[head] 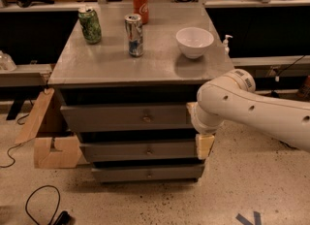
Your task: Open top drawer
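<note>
The top drawer (111, 118) is the widest grey front under the cabinet top, with a small brassy knob (147, 118) at its centre. Its front sits about flush with the cabinet. My white arm (252, 110) reaches in from the right. My gripper (204, 145) shows as a pale yellowish piece hanging below the arm's end, by the right end of the drawer fronts. It is level with the middle drawer and well right of the top drawer's knob. It holds nothing that I can see.
Two narrower grey drawers, the middle one (140, 150) and the bottom one (147, 173), sit below. On the cabinet top (111, 64) stand a green can (90, 24), a silver can (134, 35), a red can (140, 6) and a white bowl (194, 41). A cardboard piece (51, 144) leans at the left.
</note>
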Tool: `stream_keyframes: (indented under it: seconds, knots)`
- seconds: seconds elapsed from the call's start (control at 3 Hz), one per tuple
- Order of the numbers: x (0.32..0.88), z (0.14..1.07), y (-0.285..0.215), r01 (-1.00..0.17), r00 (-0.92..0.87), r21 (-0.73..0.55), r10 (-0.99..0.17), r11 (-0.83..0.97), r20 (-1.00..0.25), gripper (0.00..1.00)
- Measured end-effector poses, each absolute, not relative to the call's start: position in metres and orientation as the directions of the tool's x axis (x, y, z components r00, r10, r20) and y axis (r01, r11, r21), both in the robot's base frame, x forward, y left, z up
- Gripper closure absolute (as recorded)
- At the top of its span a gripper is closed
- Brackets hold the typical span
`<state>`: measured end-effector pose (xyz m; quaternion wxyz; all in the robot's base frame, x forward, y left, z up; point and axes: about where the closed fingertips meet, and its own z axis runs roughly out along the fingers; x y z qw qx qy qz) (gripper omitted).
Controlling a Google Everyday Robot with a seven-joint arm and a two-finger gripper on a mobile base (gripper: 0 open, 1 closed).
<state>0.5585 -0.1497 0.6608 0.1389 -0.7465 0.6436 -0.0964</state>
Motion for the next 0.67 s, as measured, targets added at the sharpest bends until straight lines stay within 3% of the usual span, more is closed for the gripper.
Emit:
stream_keyframes:
  seconds: [0.33, 0.67]
  knots:
    - [0.6102, 0.6655, -0.1534, -0.921, 0.162, -0.359, -0.987, -0.150, -0.004, 0.00]
    - [0.6160, 0.6620, -0.1463, -0.924, 0.164, -0.351, -0.986, -0.150, -0.011, 0.00]
